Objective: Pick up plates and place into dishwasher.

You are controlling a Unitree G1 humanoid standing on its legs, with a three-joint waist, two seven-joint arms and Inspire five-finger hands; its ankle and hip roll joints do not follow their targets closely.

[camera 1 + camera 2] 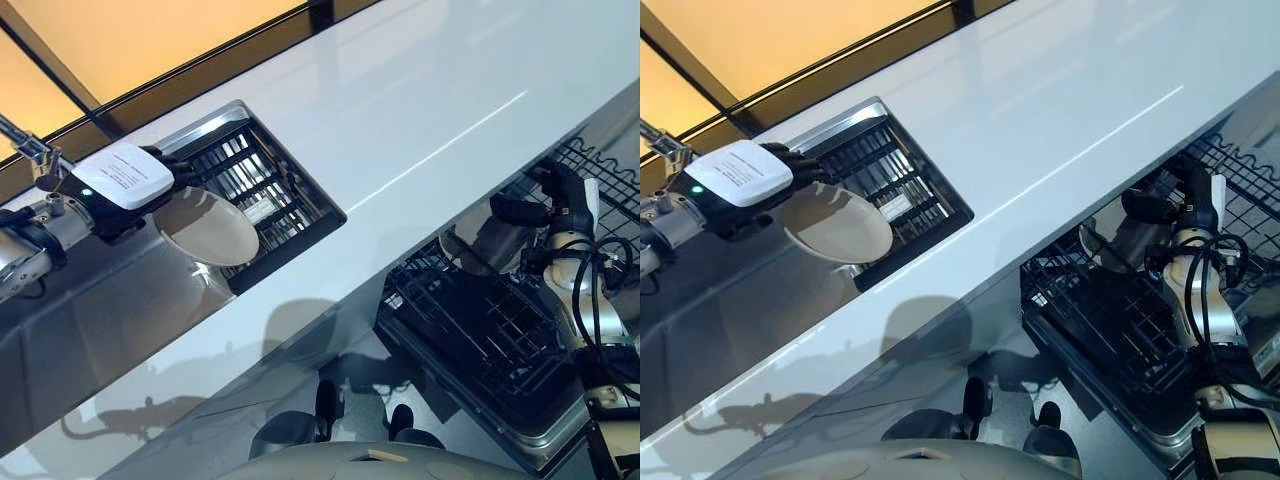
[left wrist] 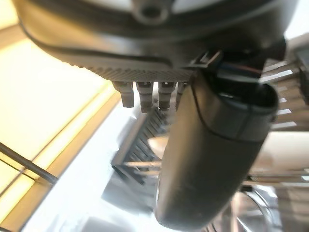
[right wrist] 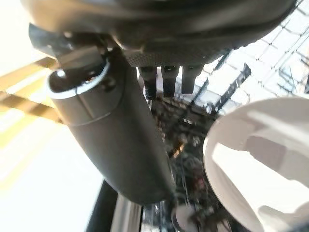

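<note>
My left hand [image 1: 775,165], with a white cover on its back, is open at the rim of a pale round plate [image 1: 840,228]. That plate leans in the sink, just in front of the dish rack [image 1: 890,180]. The same plate [image 2: 285,145] shows past the thumb in the left wrist view. My right hand [image 1: 555,195] hangs over the open dishwasher's black wire rack [image 1: 480,330] with relaxed fingers. A second plate [image 1: 478,242] stands in that rack just below its fingers. In the right wrist view this plate [image 3: 260,164] is beside the thumb, apart from it.
A long white countertop [image 1: 420,110] runs between the sink [image 1: 110,320] and the dishwasher. A tap [image 1: 30,150] stands at the sink's far left. An upper wire basket [image 1: 610,175] sits behind my right hand.
</note>
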